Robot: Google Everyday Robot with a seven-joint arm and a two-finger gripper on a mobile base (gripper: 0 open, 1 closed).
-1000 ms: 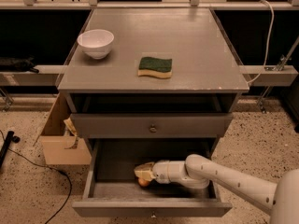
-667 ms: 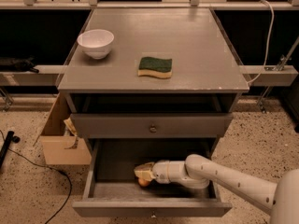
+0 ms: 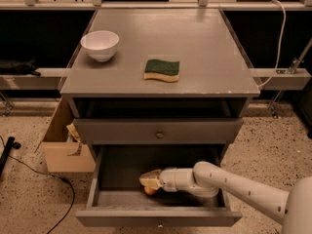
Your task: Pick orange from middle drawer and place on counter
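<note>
The middle drawer [image 3: 122, 199] is pulled out at the bottom of the cabinet, its dark inside showing. My gripper [image 3: 149, 181] reaches in from the right, low inside the drawer, with the white arm [image 3: 229, 182] behind it. The orange [image 3: 150, 191] shows only as a small orange patch just under the gripper's tip, on the drawer floor; most of it is hidden by the gripper. I cannot tell if the gripper touches it. The grey counter [image 3: 204, 43] is the cabinet's top, above.
A white bowl [image 3: 100, 44] stands at the counter's back left and a green-and-yellow sponge [image 3: 162, 69] lies near its middle. A closed drawer front with a round knob [image 3: 159, 134] sits above the open drawer. A cardboard box [image 3: 61, 147] stands left of the cabinet.
</note>
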